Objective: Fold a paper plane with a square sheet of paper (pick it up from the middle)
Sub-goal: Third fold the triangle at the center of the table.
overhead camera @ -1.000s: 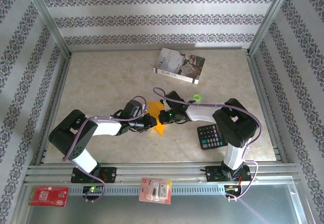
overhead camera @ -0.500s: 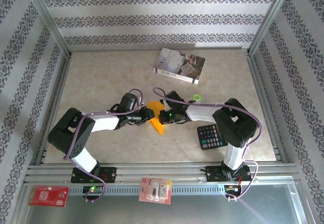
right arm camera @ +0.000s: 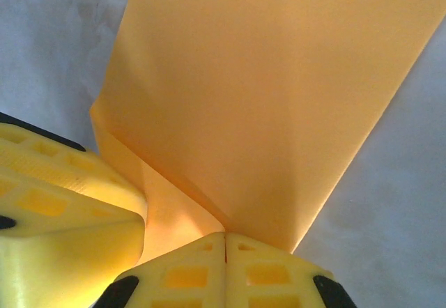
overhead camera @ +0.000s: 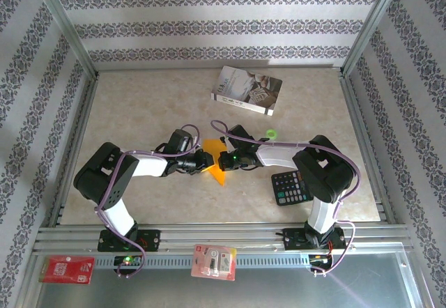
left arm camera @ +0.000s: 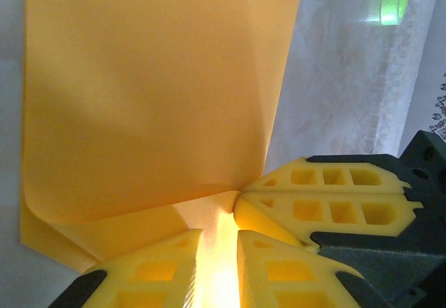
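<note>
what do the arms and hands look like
The left arm and right arm have black joints, white links and looping purple cables. A green light glows at the right wrist. The left hand and right hand have yellow fingers with square cut-outs on black mounts.

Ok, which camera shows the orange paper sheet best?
Left wrist: the orange paper sheet spreads wide, layered edges showing at its lower left. Right wrist gives one folded face up close; the top view a small, partly covered patch.
</note>
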Available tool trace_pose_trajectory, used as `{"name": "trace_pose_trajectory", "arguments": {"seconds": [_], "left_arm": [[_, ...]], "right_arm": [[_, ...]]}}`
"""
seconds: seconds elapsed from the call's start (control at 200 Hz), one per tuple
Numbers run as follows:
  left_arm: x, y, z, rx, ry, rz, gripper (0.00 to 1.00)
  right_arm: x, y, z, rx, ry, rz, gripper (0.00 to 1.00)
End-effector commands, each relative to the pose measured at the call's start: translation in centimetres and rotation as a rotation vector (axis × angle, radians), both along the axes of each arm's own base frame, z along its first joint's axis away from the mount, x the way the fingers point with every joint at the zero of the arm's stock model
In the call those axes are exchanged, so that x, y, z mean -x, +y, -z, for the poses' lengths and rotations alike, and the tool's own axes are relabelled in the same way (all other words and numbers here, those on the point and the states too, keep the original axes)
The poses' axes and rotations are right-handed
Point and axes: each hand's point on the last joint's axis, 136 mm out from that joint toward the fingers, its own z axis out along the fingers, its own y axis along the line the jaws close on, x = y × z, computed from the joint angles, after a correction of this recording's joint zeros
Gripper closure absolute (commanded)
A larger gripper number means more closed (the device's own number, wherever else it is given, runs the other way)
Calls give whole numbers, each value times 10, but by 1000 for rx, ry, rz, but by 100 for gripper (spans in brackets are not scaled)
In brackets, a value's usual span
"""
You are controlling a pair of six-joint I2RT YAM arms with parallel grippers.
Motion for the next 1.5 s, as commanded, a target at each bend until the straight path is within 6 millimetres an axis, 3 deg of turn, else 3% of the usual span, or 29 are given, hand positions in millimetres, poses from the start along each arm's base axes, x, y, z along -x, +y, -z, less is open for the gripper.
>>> {"name": "trace_pose_trajectory", "arguments": {"seconds": [0.0, 0.655, 0.904, 1.139, 1.354, 1.499], "left_arm": [[4, 11, 14, -35, 26, -1, 81], [19, 24, 44, -111, 91, -8, 86], [28, 33, 62, -163, 119, -10, 89], [29, 35, 67, -179, 122, -2, 89], [24, 31, 62, -164, 109, 7, 89], [19, 28, 55, -164, 95, 12, 89]], "right_arm": [[16, -31, 38, 132, 88, 26, 100], [11, -29, 31, 122, 77, 20, 100], [0, -15, 1, 61, 45, -6, 92], [8, -14, -30, -3, 13, -29, 84], [15, -18, -30, 1, 5, -36, 79], [18, -20, -42, -7, -40, -45, 78]]}}
